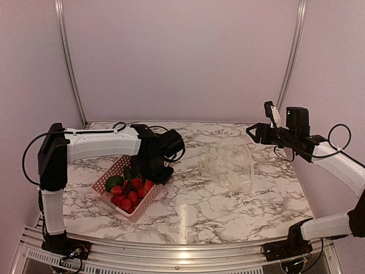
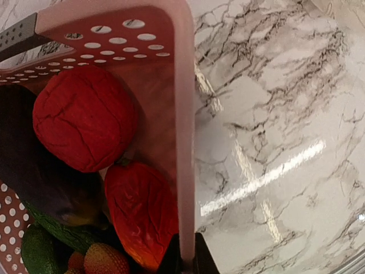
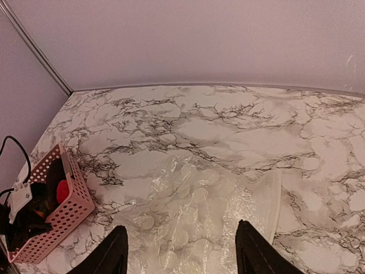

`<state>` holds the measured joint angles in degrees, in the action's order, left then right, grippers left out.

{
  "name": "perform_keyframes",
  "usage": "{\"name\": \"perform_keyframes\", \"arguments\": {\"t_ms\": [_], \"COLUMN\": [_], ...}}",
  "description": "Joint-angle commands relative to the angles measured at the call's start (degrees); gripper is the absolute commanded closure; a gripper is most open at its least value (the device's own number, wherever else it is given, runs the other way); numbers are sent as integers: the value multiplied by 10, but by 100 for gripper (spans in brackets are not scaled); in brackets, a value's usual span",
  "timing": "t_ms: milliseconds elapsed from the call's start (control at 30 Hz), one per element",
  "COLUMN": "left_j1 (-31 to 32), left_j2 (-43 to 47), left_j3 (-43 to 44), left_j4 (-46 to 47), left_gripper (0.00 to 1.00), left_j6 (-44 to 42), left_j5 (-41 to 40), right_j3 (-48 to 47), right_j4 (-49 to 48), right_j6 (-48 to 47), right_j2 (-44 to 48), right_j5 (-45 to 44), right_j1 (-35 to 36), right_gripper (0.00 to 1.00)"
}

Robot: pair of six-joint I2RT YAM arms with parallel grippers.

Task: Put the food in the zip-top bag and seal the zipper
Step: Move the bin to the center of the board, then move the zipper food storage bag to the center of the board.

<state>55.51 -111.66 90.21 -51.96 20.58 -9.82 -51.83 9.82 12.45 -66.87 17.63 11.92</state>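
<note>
The left end effector (image 2: 187,264) is clenched on one wall of the pink basket (image 2: 183,142), its dark fingertips straddling the rim. All the food (image 1: 130,193) lies inside the basket: a red tomato (image 2: 82,117), a dark eggplant (image 2: 31,171) and green pieces (image 2: 34,254). The zip-top bag (image 1: 228,165) lies limp and empty on the bench (image 1: 188,222), well apart to the basket's right. The right end effector (image 3: 181,228) hovers above the bag, released, fingers wide and holding nothing. The step in hand looks like shifting and turning the basket a little where it stands. Doing this well likely means a firm pinch so the light basket turns with the hand, and a short move that leaves it still apart from the bag. The right arm should lift the mouth's upper layer before any food goes in. A whitish band (image 3: 278,200) may be the zipper, though I cannot tell.
</note>
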Motion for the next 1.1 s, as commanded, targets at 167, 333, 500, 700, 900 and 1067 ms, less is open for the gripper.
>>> {"name": "perform_keyframes", "arguments": {"t_ms": [167, 333, 500, 700, 900, 1067], "left_j1": [-96, -99, -89, -86, -37, -38], "left_j2": [-214, -163, -26, 70, 171, 209], "left_j3": [334, 359, 230, 133, -21, -95], "left_j4": [10, 24, 103, 139, 279, 347], "left_gripper": [64, 44, 36, 35, 37, 29], "left_j6": [107, 85, 57, 22, -72, -26], "left_j5": [39, 68, 48, 72, 55, 49], "right_j3": [-39, -25, 0, 3, -32, -74], "right_j4": [25, 41, 69, 118, 170, 196], "right_j6": [18, 32, 73, 103, 98, 84], "right_j2": [-30, -20, -7, -18, -104, -194], "right_j5": [-4, -33, -85, -155, -168, -171], "right_j1": [-5, -5, -7, -37, -88, -89], "right_gripper": [43, 43, 48, 54, 56, 55]}}
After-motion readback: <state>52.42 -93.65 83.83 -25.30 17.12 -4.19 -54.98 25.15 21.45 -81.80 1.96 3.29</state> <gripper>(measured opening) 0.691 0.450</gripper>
